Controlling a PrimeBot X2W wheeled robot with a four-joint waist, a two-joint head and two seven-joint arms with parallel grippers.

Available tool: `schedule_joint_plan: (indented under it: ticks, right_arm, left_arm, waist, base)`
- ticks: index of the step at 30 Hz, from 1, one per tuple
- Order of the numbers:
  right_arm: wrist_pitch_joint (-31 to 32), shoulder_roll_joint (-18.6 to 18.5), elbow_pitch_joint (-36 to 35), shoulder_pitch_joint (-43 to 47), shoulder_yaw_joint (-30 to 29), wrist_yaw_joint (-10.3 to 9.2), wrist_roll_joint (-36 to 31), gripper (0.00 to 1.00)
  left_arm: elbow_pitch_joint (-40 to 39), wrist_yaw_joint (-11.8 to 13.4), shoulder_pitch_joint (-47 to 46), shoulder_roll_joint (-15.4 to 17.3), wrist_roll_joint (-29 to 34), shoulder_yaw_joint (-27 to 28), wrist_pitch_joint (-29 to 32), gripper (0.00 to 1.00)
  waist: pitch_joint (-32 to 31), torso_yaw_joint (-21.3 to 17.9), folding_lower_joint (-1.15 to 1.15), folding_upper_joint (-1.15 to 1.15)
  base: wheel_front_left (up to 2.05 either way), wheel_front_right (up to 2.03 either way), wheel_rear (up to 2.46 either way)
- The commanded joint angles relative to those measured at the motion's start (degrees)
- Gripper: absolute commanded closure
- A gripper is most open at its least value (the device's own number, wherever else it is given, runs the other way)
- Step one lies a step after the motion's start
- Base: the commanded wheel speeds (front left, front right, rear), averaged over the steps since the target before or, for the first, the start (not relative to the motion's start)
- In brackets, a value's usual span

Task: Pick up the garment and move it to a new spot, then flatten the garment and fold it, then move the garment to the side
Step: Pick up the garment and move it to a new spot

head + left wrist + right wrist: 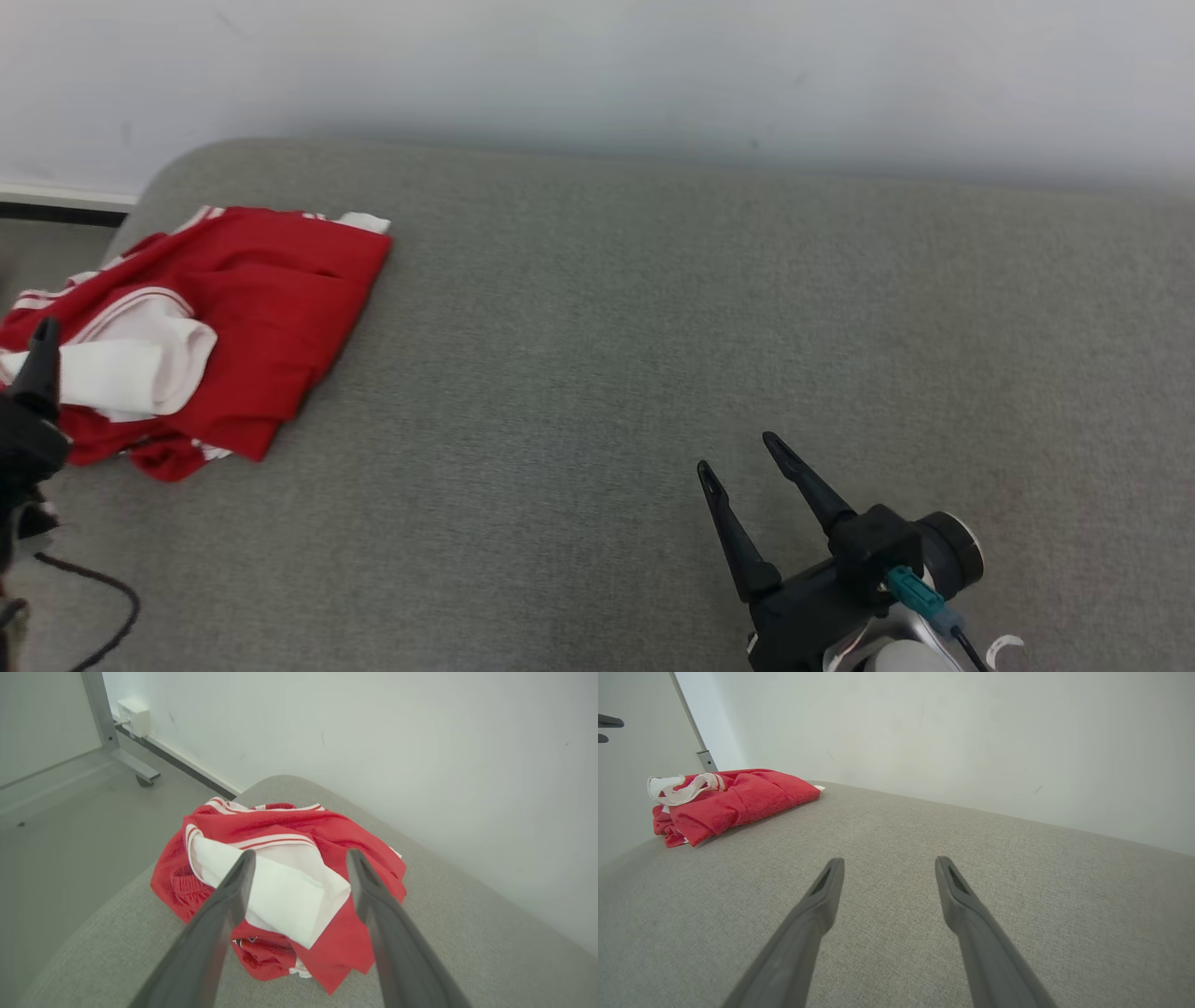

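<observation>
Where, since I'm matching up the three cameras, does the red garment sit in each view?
Head view: garment at the left edge, on the grey surface, at its far left corner.
Left wrist view: garment in the middle, on that same corner.
Right wrist view: garment at upper left.
Shared landmark: the white wall behind the grey surface.

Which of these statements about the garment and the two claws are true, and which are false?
1. The red and white garment lies near the left end of the grey padded surface. True.
2. The left claw is shut on the garment. False: it is open.
3. The right claw is open, over bare surface. True.
4. The garment is spread flat. False: it lies bunched in folds.
</observation>
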Motion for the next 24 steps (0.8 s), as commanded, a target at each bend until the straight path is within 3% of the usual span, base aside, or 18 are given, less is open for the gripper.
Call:
schedule_joint_plan:
  ticks: [1, 8, 11, 17, 21, 22, 23, 24]
  right_arm:
    - [-0.49, -0.11, -0.28, -0.95, 0.04, 0.03, 0.32, 0.0]
    - [-1.96, -0.09, 0.12, -3.81, 0.94, 0.03, 2.12, 0.0]
    - [-2.56, -0.09, 0.87, -4.4, 1.33, 0.03, 2.54, 0.0]
    - [-3.24, -0.08, 2.18, -4.94, 1.14, 0.03, 2.81, 0.0]
    - [-3.37, -0.09, 2.7, -5.33, 0.83, 0.03, 2.45, 0.0]
    - [-3.41, -0.08, 2.81, -5.37, 0.83, 0.03, 2.41, 0.0]
    - [-3.43, -0.08, 2.97, -5.35, 0.72, 0.03, 2.34, 0.0]
    - [-3.46, -0.09, 3.11, -5.23, 0.64, 0.03, 2.27, 0.0]
  left_arm:
    - [-0.08, 0.15, -0.84, 0.89, -0.33, 0.51, 0.5, 0.0]
    - [-0.88, 4.94, -2.12, 3.48, -6.68, 5.59, 10.68, 0.0]
    - [-0.76, 5.77, -2.0, 5.24, -8.23, 7.09, 13.08, 0.0]
    - [0.09, 6.94, 0.41, 7.27, -6.87, 6.15, 15.84, 0.0]
    - [-0.17, 9.21, 2.71, 8.51, -3.36, 4.34, 15.12, 0.0]
    - [0.14, 9.59, 3.06, 8.73, -2.54, 3.85, 15.24, 0.1]
    - [0.4, 9.82, 3.43, 8.91, -1.71, 3.21, 15.38, 0.59]
    - [0.48, 9.93, 3.82, 9.2, -1.04, 2.63, 15.34, 0.94]
  waist:
    - [10.35, -10.21, -0.01, -0.01]
    - [14.69, -13.3, -0.01, -0.01]
    - [15.25, -14.25, -0.01, -0.01]
    - [15.31, -15.29, -0.01, -0.01]
    - [15.04, -15.64, -0.01, -0.01]
    - [14.91, -15.7, -0.01, -0.01]
    - [14.63, -15.71, -0.01, -0.01]
    - [14.37, -15.68, -0.01, -0.01]
  base:
    - [0.0, 0.0, 0.0]
    - [0.0, 0.0, 0.0]
    - [0.0, 0.0, 0.0]
    - [0.0, 0.0, 0.0]
    - [0.0, 0.0, 0.0]
    - [0.0, 0.0, 0.0]
    - [0.0, 0.0, 0.0]
    - [0.0, 0.0, 0.0]
